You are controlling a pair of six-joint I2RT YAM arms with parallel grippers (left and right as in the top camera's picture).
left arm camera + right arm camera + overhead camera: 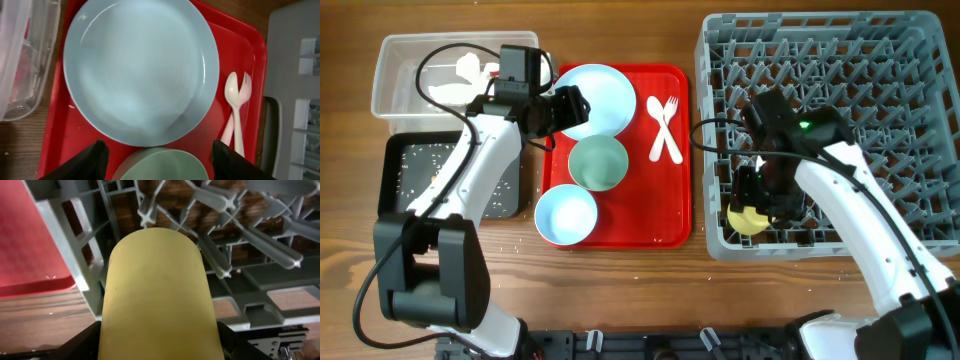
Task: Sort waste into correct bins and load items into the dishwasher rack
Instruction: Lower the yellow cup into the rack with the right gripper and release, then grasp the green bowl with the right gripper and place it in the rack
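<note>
My right gripper is shut on the small yellow cup and holds it over the front left corner of the grey dishwasher rack. My left gripper is open and empty above the red tray, over the light blue plate and the pale green bowl. The light blue bowl sits at the tray's front. The white fork and spoon lie at the tray's right. The clear tub holds crumpled white paper. The black tray holds crumbs.
The red tray lies between the bins and the rack. Cables loop from both arms. A few crumbs lie on the wooden table near the front edge.
</note>
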